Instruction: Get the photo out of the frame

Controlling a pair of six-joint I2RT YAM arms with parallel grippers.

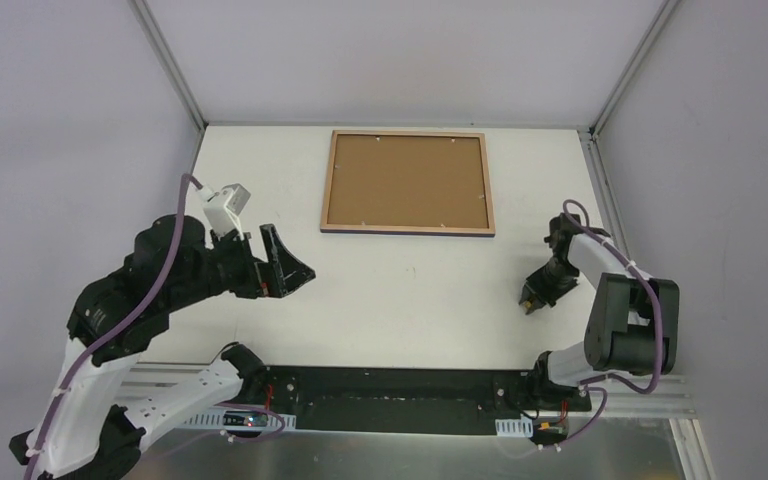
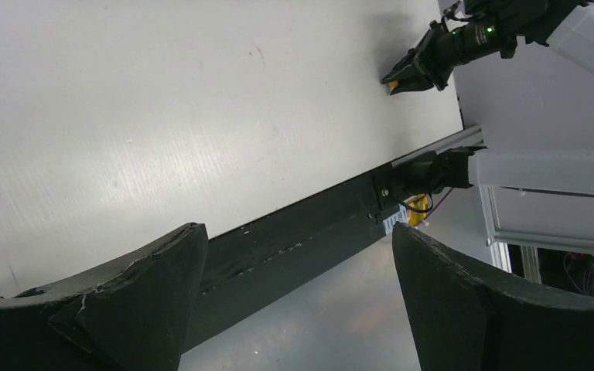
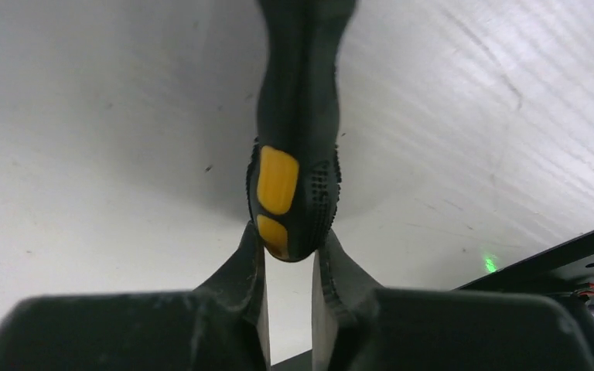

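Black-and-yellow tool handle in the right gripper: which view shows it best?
Right wrist: the handle fills the centre, clamped in the right gripper. Top external and left wrist show only a tiny dark shape with a yellow tip.

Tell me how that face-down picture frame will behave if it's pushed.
Lying flat on the smooth table, the frame would probably slide rather than tip. Its wooden border and board back look stiff, likely light for its size.

Left arm (image 1: 150, 280): black joints, white lower links, purple cable (image 1: 175, 250) looped along it
Behind the left pincer (image 1: 288, 264): white boxy camera block (image 1: 226, 206)
Fingers (image 2: 147, 301) of the left pincer: matte black wedges, scuffed edges
Right arm (image 1: 620, 310): black and white links, its own purple cable (image 1: 585, 225) behind the right pincer (image 1: 532, 297)
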